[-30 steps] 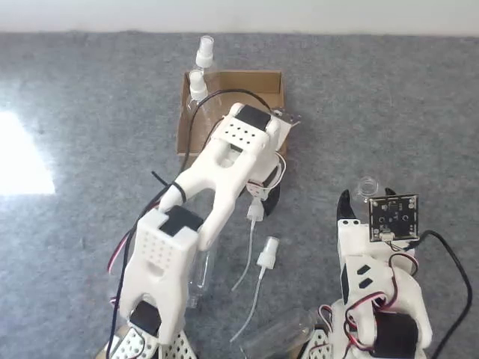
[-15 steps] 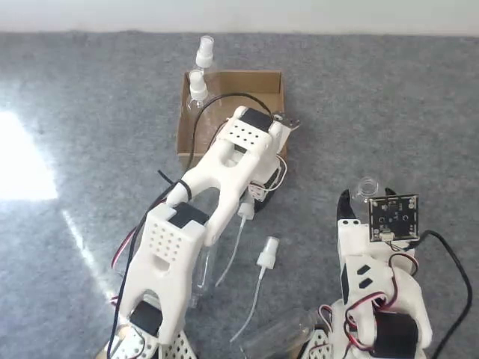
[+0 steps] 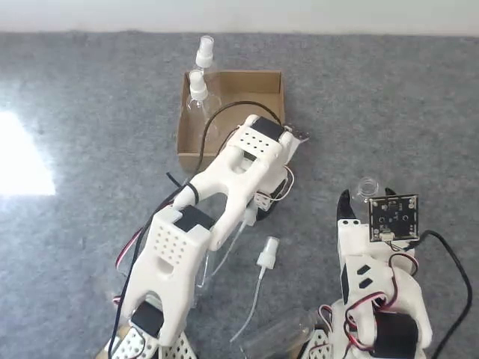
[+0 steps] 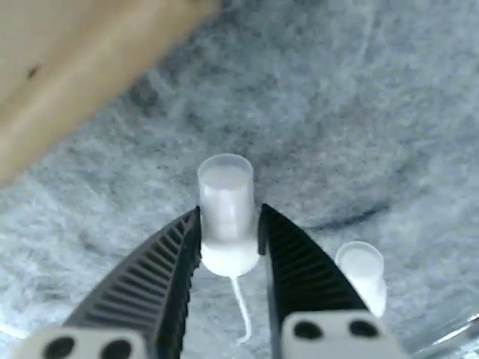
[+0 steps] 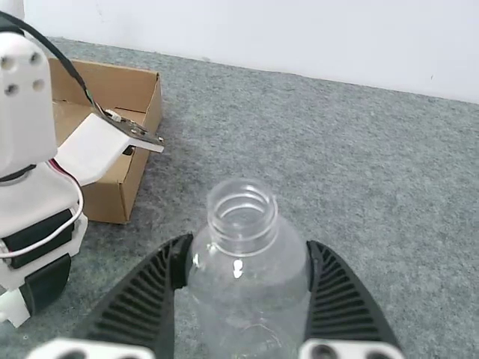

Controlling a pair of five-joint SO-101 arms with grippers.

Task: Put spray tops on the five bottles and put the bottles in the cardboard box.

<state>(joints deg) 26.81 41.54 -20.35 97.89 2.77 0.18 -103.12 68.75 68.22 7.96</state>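
Near the middle of the high view, your left gripper [image 4: 228, 224] is clamped on a spray top [image 4: 224, 187], just below the cardboard box [image 3: 232, 75]. At the lower right, your right gripper [image 5: 245, 258] hugs an open bottle [image 5: 241, 217]. A loose spray top [image 3: 267, 253] lies on the grey worktop [image 3: 389, 112] between both arms.

Surface finishes: grey cloth-covered desk [image 3: 75, 112], matt and fuzzy like felt; brown cardboard box [image 3: 239, 75], matt paperboard; clear round bottle [image 5: 247, 262], smooth glossy plastic; white spray top [image 4: 224, 202], smooth translucent plastic; left end effector [image 4: 228, 213], matt black plastic with ribbed inner faces.
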